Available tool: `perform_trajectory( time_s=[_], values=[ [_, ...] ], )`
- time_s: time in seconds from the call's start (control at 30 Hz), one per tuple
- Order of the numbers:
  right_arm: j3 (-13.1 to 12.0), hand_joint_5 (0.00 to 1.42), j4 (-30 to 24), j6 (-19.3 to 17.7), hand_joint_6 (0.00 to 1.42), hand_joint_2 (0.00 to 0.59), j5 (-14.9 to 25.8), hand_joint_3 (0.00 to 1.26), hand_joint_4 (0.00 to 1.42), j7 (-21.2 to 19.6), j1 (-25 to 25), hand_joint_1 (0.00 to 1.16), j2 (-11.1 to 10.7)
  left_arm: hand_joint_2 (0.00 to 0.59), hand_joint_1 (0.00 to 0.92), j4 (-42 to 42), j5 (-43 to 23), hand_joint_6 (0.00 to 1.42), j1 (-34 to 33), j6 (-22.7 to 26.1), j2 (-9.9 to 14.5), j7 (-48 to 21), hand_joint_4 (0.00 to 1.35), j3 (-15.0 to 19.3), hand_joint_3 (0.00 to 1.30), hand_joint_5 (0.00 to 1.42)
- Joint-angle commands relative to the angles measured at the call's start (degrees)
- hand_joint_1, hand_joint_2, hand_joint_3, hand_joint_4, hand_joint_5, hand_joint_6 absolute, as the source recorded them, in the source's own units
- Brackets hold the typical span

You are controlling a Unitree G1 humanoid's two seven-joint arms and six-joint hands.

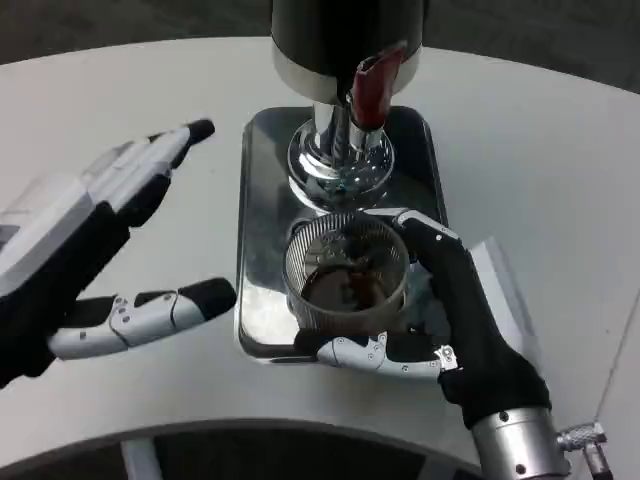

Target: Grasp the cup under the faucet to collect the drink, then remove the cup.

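Right hand [440, 320] grips the cup [345, 275] at centre; dark drink inside, so collecting looks done. Removal remains; left hand [90, 250] spread, empty.

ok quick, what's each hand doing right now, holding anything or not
Left hand: open, fingers spread, holding nothing, beside the metal tray.
Right hand: fingers wrapped around the clear ribbed cup, which has dark drink in it.

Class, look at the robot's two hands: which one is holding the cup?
The right hand: its fingers wrap the ribbed clear cup above the metal tray. The left hand hangs open beside the tray, touching nothing.
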Motion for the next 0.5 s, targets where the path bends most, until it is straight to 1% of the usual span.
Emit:
perform_trajectory(
  time_s=[0.03, 0.1, 0.27, 0.33, 0.43, 0.47, 0.5],
  values=[
    [-0.3, 0.92, -5.4, -0.2, 1.28, 0.121, 0.9, 0.65, 0.84, 2.0, 1.9, 1.11, -0.7, 0.118, 0.000, -2.8, 3.1, 0.00, 4.2, 0.6, 2.1, -1.2, 0.00, -0.1, 0.00, 0.00],
    [-0.5, 0.92, -6.6, 0.0, 1.28, 0.121, 1.1, 0.66, 0.84, 2.9, 2.5, 1.11, -0.8, 0.107, 0.000, -3.8, 4.0, 0.00, 5.4, 0.9, 2.4, -1.4, 0.00, -0.4, 0.00, 0.00],
    [-1.2, 0.92, -10.8, 0.7, 1.28, 0.121, 2.6, 0.66, 0.84, 5.9, 3.9, 1.11, -1.7, 0.096, 0.000, -7.9, 8.5, 0.00, 8.9, 2.8, 3.7, -3.7, 0.00, -2.2, 0.00, 0.00],
    [-1.6, 0.92, -12.2, 1.2, 1.28, 0.121, 3.3, 0.66, 0.84, 7.0, 4.3, 1.11, -1.9, 0.078, 0.000, -9.3, 9.9, 0.00, 10.1, 3.6, 3.8, -4.2, 0.00, -2.6, 0.00, 0.00],
    [-2.1, 0.92, -15.1, 1.8, 1.28, 0.121, 4.3, 0.67, 0.84, 8.5, 5.3, 1.11, -2.2, 0.073, 0.000, -11.5, 11.6, 0.00, 12.2, 4.0, 3.0, -3.7, 0.00, -2.7, 0.00, 0.00],
    [-2.2, 0.92, -16.1, 2.0, 1.28, 0.121, 4.8, 0.67, 0.84, 9.4, 5.8, 1.11, -2.4, 0.061, 0.000, -12.1, 12.4, 0.00, 13.0, 3.8, 2.6, -3.0, 0.00, -2.7, 0.00, 0.00],
    [-2.3, 0.92, -16.8, 2.2, 1.28, 0.121, 5.1, 0.67, 0.84, 10.0, 6.1, 1.11, -2.6, 0.057, 0.000, -12.8, 13.2, 0.00, 14.3, 3.3, 1.7, -1.9, 0.00, -2.4, 0.00, 0.00]
  ],
)
